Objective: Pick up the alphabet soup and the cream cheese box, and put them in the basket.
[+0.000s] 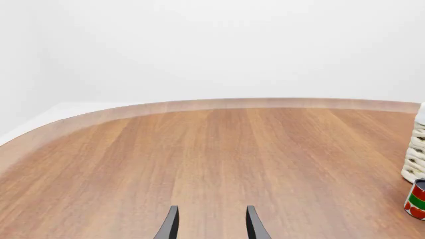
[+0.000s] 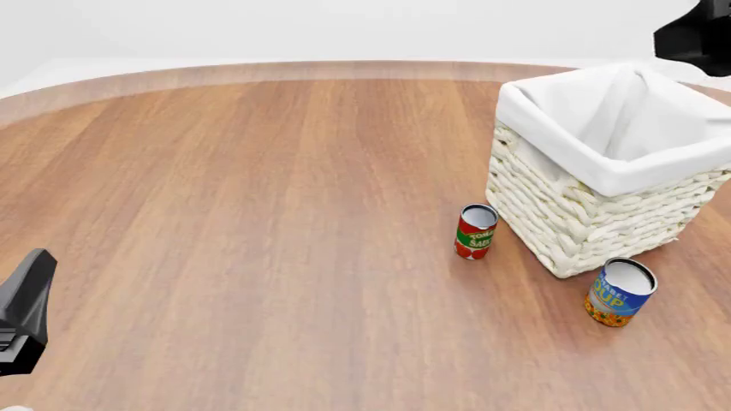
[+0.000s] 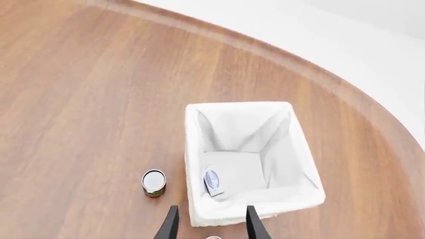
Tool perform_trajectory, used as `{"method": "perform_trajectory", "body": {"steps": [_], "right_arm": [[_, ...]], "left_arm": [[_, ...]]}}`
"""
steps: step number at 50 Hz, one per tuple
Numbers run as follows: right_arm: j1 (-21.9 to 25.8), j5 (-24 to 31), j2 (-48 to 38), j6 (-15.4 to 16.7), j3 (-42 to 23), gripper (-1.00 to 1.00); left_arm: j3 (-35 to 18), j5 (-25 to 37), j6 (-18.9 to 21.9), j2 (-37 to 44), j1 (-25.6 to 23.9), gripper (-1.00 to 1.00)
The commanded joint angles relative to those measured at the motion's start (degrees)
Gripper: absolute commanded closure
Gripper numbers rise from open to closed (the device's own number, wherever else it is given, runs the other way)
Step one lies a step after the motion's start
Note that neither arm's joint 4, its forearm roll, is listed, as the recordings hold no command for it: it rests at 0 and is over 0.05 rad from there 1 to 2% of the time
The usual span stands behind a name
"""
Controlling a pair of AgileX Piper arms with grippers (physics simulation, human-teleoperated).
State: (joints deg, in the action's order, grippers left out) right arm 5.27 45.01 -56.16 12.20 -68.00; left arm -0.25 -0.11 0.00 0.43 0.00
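Front view, left to right: left gripper (image 2: 26, 312) waits low, parted, empty. Tomato sauce can (image 2: 475, 231) stands beside the basket (image 2: 571, 227); alphabet soup (image 2: 621, 292) stands near its front corner. Cream cheese box (image 3: 212, 181) lies inside (on the liner). Next, lower the right gripper (image 3: 208, 225), high overhead, parted and empty, toward the soup.

Upright tomato sauce can (image 2: 477, 231) on wooden table (image 2: 252, 214)
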Motion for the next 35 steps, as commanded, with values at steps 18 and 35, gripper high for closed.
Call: {"method": "perform_trajectory", "body": {"steps": [18,35], "right_arm": [[-1.4,-6.1,2.6,-2.5,8.6,-1.0],[-1.2,-8.3,7.1,-5.1,17.3,-1.0]], "left_arm": [[0.0,0.0,0.0,0.0,0.0,-1.0],[0.0,0.0,0.0,0.0,0.0,-1.0]]}}
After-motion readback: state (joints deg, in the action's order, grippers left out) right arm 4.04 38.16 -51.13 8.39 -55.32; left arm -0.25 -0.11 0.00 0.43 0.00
